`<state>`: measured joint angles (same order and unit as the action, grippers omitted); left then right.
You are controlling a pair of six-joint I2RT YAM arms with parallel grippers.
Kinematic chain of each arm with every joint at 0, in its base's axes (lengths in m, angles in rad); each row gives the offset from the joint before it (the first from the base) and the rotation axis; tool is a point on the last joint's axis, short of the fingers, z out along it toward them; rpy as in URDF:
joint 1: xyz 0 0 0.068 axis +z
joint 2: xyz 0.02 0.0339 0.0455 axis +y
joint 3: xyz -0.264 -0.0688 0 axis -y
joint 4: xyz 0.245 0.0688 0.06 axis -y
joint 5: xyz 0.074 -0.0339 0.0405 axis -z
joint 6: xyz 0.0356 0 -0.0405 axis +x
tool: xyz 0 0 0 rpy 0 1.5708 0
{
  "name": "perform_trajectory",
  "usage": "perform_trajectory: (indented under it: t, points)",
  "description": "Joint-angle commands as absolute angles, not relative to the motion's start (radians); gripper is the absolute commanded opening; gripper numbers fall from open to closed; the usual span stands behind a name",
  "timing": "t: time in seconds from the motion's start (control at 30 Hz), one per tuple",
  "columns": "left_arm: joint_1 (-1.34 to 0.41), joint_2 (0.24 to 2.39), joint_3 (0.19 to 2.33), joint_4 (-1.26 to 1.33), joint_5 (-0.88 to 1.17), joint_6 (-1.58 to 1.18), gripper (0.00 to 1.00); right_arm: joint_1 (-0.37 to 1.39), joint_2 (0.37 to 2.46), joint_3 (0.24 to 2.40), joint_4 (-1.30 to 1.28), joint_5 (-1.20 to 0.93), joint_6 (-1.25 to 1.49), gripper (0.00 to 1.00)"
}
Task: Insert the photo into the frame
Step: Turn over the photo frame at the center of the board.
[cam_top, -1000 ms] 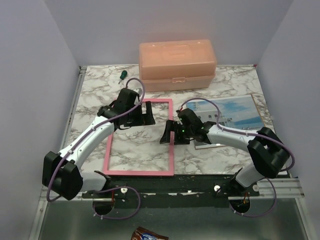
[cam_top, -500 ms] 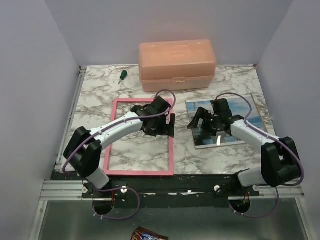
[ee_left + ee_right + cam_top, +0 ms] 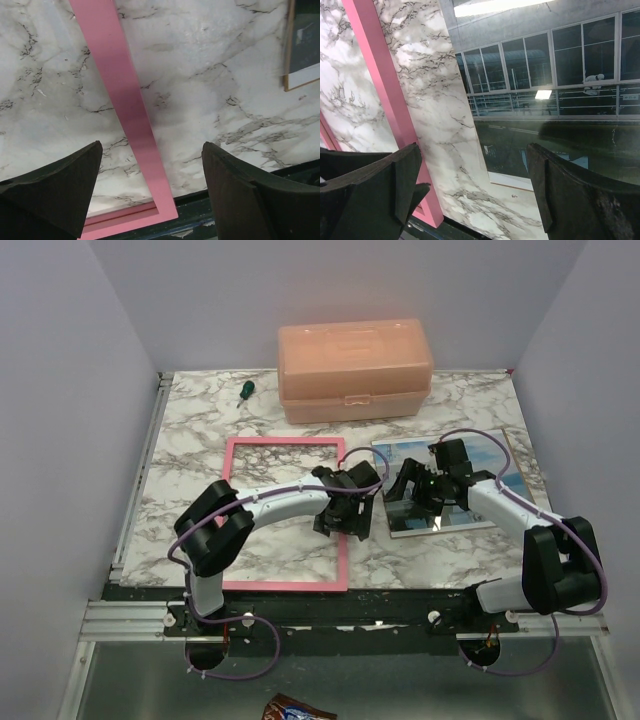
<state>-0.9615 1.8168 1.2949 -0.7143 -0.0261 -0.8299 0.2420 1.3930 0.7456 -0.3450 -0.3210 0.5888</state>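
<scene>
Photo [image 3: 402,456] one, frame [image 3: 285,443] one

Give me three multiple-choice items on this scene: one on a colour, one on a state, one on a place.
1. The frame is:
A) blue
B) pink
C) green

2. The right gripper is:
A) shut on the frame
B) open above the photo
C) shut with nothing in it

3. The screwdriver lies:
A) inside the frame
B) on the photo
C) left of the plastic box

Answers:
1 B, its rails show pink in every view.
2 B, the right wrist view shows its jaws wide apart over the glossy print.
3 C, the top view shows it just off the box's left end.
</scene>
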Motion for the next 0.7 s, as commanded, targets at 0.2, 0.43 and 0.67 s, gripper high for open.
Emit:
perform_trajectory:
  t: [0.2,0.43,0.67]
  points:
    - [-1.002,1.899,1.294,-0.704,-0.054,-0.858,0.64,0.239,1.387,0.779,-0.387,-0.392,0.536,0.93]
    - [-1.006,1.86,1.25,-0.684,-0.061,-0.85,0.21,0.239,1.391,0.788,-0.379,-0.429,0.532,0.93]
    - [-1.012,1.734,1.217,-0.722,-0.106,-0.844,0.0,0.239,1.399,0.801,-0.329,-0.518,0.558,0.93]
